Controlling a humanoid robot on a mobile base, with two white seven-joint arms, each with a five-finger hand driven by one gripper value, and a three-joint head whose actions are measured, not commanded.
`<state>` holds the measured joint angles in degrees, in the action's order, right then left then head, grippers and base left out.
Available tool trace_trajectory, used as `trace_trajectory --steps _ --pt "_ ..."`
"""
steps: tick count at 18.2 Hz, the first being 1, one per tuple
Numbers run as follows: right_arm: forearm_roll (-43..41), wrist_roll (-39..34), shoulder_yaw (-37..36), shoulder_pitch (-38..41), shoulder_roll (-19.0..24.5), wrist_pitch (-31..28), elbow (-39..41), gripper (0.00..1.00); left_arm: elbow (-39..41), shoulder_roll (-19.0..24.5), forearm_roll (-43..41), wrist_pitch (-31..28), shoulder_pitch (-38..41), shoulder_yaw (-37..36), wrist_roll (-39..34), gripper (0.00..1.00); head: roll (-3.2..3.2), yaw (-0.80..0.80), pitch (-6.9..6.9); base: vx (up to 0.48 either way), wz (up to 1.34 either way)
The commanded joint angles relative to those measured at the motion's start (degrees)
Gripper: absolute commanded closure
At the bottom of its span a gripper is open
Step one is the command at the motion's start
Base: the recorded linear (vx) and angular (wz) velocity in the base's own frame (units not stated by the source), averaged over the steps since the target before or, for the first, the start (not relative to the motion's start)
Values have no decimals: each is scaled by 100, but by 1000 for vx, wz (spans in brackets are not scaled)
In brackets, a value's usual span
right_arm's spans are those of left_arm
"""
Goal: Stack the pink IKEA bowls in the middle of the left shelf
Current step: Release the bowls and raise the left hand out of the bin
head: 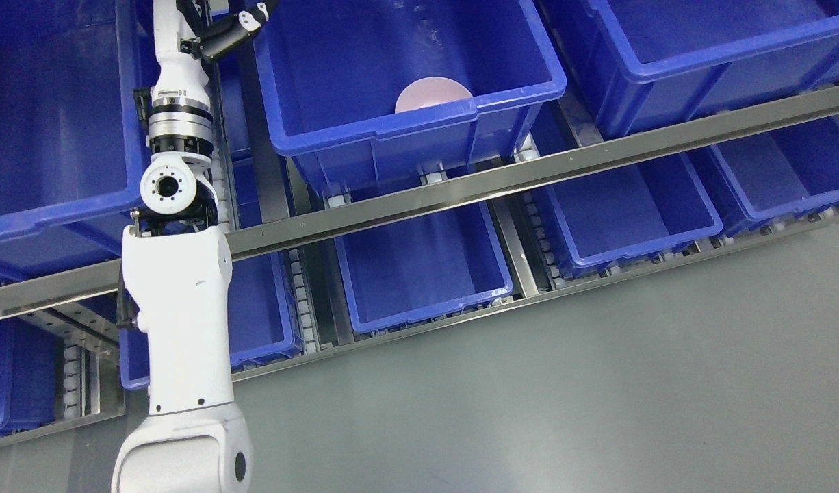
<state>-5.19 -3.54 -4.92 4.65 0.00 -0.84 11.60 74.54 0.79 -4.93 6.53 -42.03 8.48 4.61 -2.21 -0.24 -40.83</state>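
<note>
Up top, left hand (pixel 245 27), grip unreadable; pink bowl (pixel 433 94) rightward, apart, inside blue bin (pixel 515 92).

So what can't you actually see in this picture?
- Left hand: head view, mostly cut off by the top edge; fingers can't be judged.
- Pink bowl: the blue bin's front wall hides its lower part, so one bowl or a stack is unclear.
- Right arm: out of frame.
- Lower bins: partly covered by the metal rail.

A bowl (pixel 432 94) lies in the near part of the middle bin (pixel 419 130) on the upper shelf. More bins sit left and right; the left arm (pixel 180 274) rises at left.
</note>
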Motion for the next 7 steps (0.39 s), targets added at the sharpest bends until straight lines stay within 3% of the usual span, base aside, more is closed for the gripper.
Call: trace_trajectory --steps 1,7 --pt "0 3 0 0 -100 -4 0 0 993 21 211 -30 485 -285 -21 0 0 0 0 -208 64" --pt "0 3 0 0 -100 -4 0 0 966 21 220 -12 502 -294 -4 0 0 0 0 -235 0"
